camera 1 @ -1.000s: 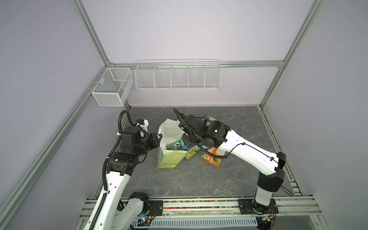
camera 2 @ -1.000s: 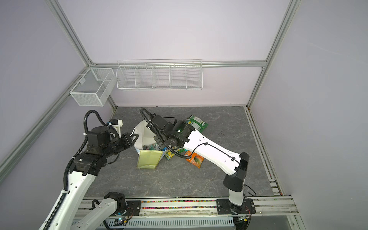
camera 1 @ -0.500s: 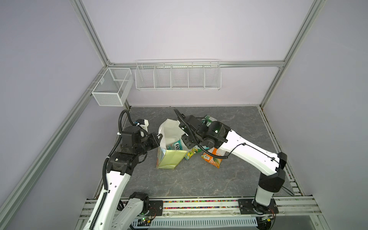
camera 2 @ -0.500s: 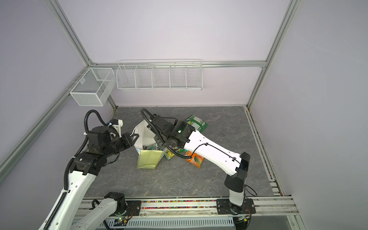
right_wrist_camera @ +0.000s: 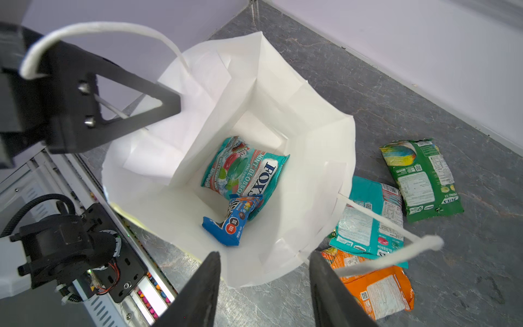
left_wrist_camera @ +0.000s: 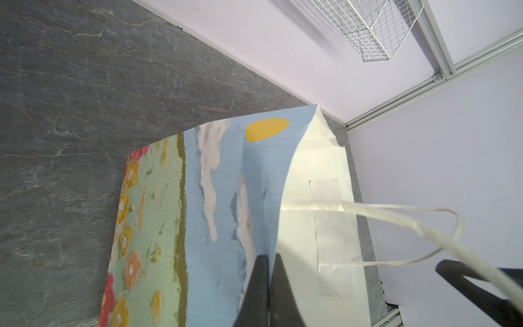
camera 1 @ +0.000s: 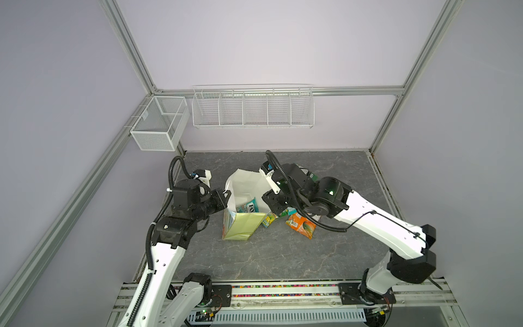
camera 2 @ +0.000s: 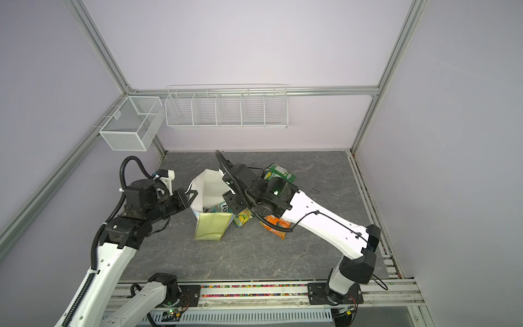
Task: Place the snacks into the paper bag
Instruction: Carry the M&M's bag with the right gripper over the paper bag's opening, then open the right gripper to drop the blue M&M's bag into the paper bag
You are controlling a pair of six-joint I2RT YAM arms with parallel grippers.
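Bagging: Fox's packet (right_wrist_camera: 243,170), M&M's packet (right_wrist_camera: 232,220) inside paper bag (right_wrist_camera: 311,136)
Outside: green packet (right_wrist_camera: 421,175), teal packet (right_wrist_camera: 368,215), orange packet (right_wrist_camera: 376,288)
Left gripper (left_wrist_camera: 269,259): clamps bag rim
Right gripper (right_wrist_camera: 264,254): apart, empty

Paper bag (camera 1: 243,226): pale yellow-green side, white inside; printed face (left_wrist_camera: 220,184) is blue sky, white clouds, yellow sun, green field, red and orange flowers. Fox's packet (right_wrist_camera: 246,170) teal with red-green print, M&M's packet (right_wrist_camera: 232,223) blue. Green packet (right_wrist_camera: 421,175), teal packet (right_wrist_camera: 368,218), orange packet (right_wrist_camera: 376,288); counter (right_wrist_camera: 424,113) dark grey, pale veins.
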